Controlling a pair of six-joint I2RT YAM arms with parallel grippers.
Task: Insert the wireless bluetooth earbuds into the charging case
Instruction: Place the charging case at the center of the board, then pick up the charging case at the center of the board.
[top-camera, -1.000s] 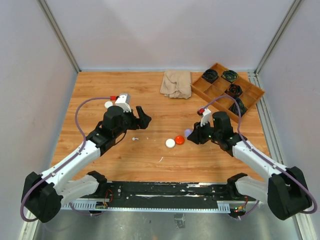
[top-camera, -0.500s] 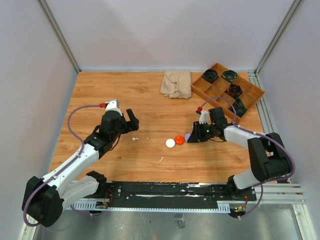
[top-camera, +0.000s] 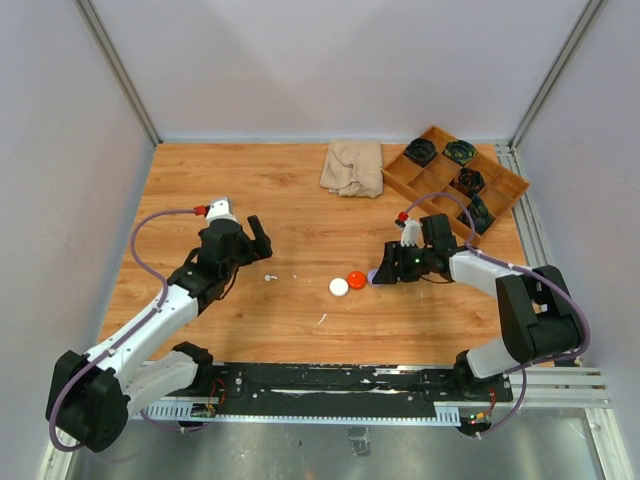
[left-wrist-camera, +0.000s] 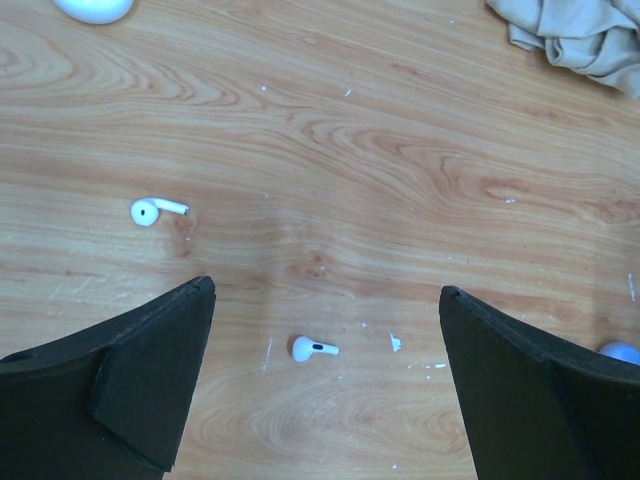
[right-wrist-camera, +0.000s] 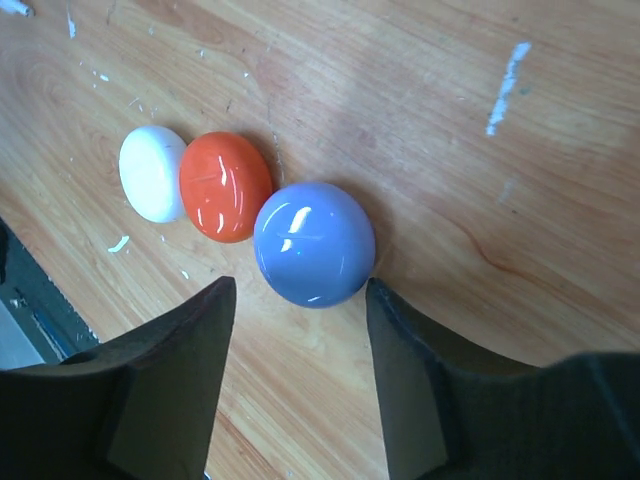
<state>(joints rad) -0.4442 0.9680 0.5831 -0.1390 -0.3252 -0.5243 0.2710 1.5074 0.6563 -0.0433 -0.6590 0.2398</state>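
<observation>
Left gripper (left-wrist-camera: 325, 290): jaws wide, empty. White earbud (left-wrist-camera: 313, 348) lies between its fingers, on counter (left-wrist-camera: 400, 150); second earbud (left-wrist-camera: 155, 211) further left. Right gripper (right-wrist-camera: 300, 290): jaws part-spread, empty, blue case (right-wrist-camera: 314, 243) at tips. Risk: off-centre pinch makes tiny earbud skid out.

The left arm (top-camera: 150, 320) and the right arm (top-camera: 510, 295) are built alike: glossy white link shells joined by bulky matte black joint housings. Each ends in a rounded black base, one at the near left (top-camera: 85, 395) and one at the near right (top-camera: 572, 388). A thin purple cable (top-camera: 138, 240) loops free beside the left arm's wrist and ends in a red plug (top-camera: 200, 211). The right arm's cable (top-camera: 450, 195) has the same red plug (top-camera: 401, 216). The left gripper (left-wrist-camera: 327, 290) and the right gripper (right-wrist-camera: 300, 285) carry plain matte black fingers (left-wrist-camera: 140, 370), wedge-shaped, smooth and unmarked.
</observation>
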